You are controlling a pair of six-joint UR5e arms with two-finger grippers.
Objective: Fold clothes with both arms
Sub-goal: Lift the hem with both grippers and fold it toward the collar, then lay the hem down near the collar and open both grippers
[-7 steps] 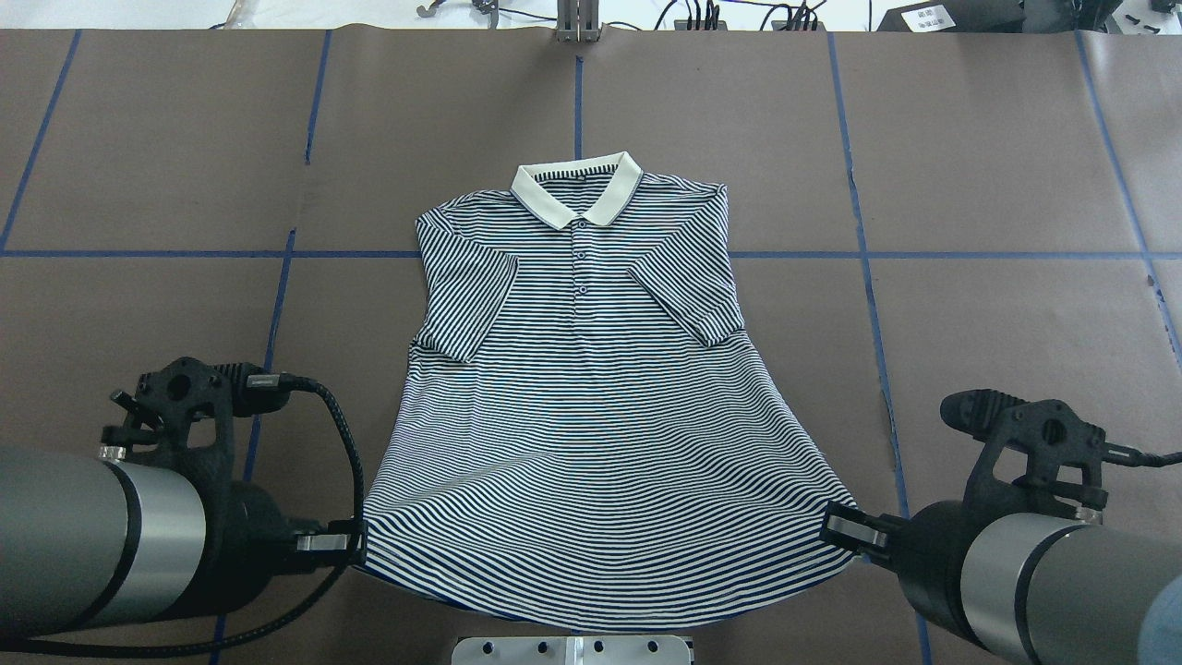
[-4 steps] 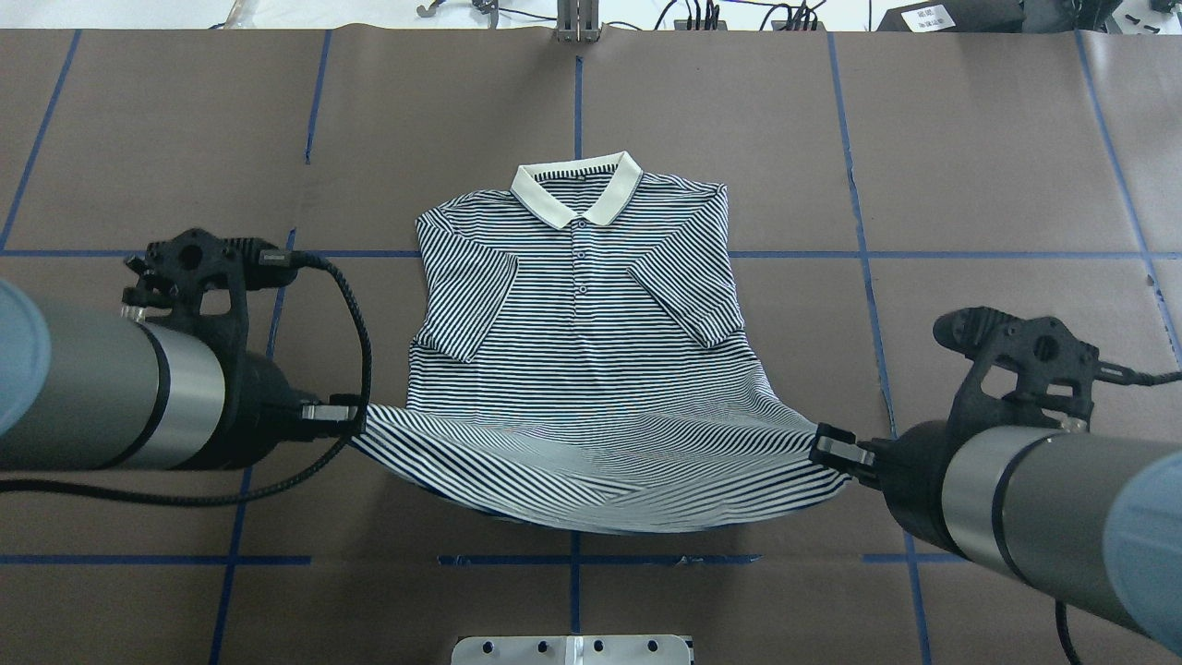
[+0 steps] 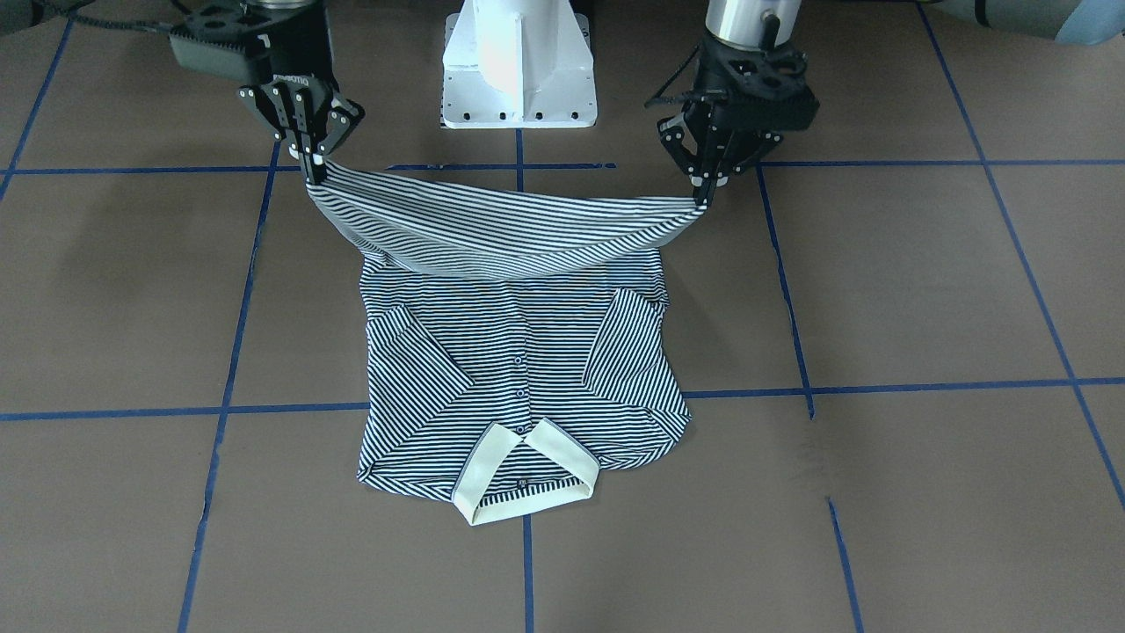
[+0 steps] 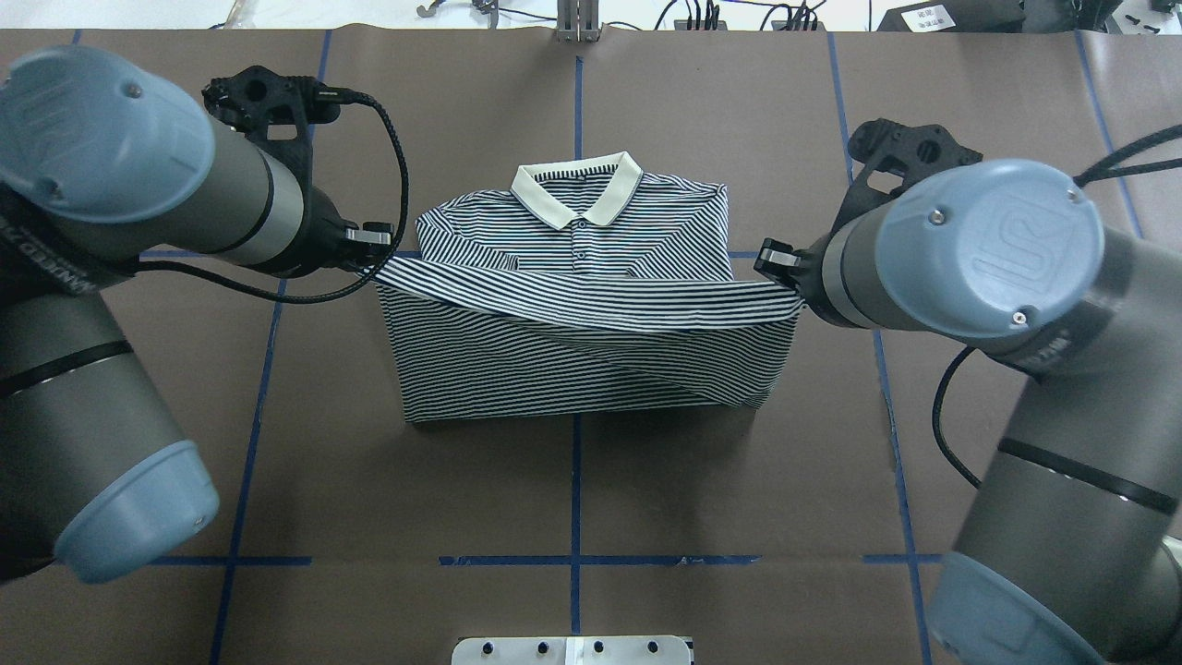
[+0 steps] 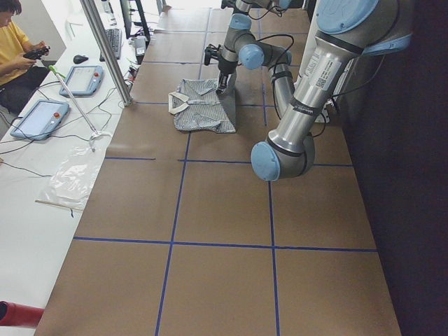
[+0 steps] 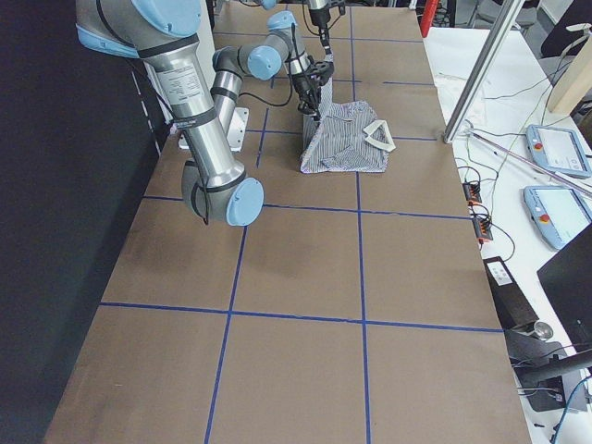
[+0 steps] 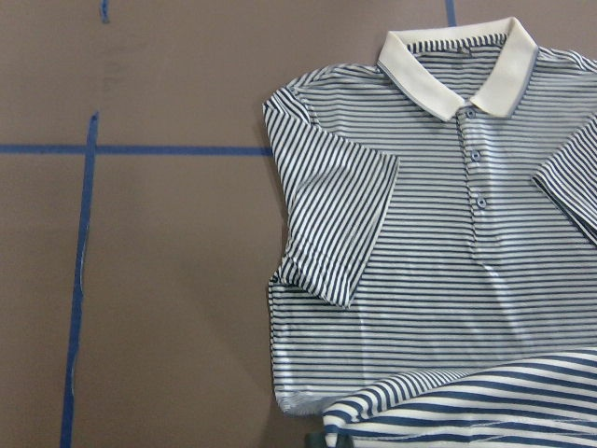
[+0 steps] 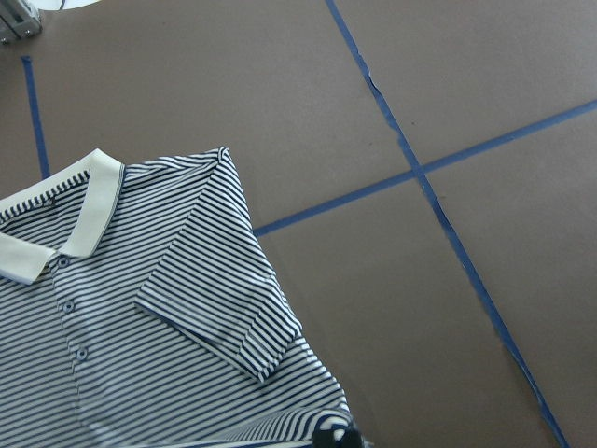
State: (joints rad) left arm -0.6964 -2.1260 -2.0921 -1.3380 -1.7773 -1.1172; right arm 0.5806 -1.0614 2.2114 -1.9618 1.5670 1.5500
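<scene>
The striped polo shirt lies face up on the brown table, its cream collar at the far side and both sleeves folded in. My left gripper and right gripper are each shut on a bottom hem corner. They hold the hem taut above the chest, so the lower half doubles over. In the front-facing view the left gripper is on the right and the right gripper on the left, with the hem sagging between them. The left wrist view shows the collar and the raised hem.
The white pedestal base stands at the table's near edge behind the fold. Blue tape lines grid the brown cover. A metal pole, tablets and a seated person are beyond the far edge.
Both grippers have carried the hem away from the near edge toward the collar. The shirt's lower half now folds over its upper half.
</scene>
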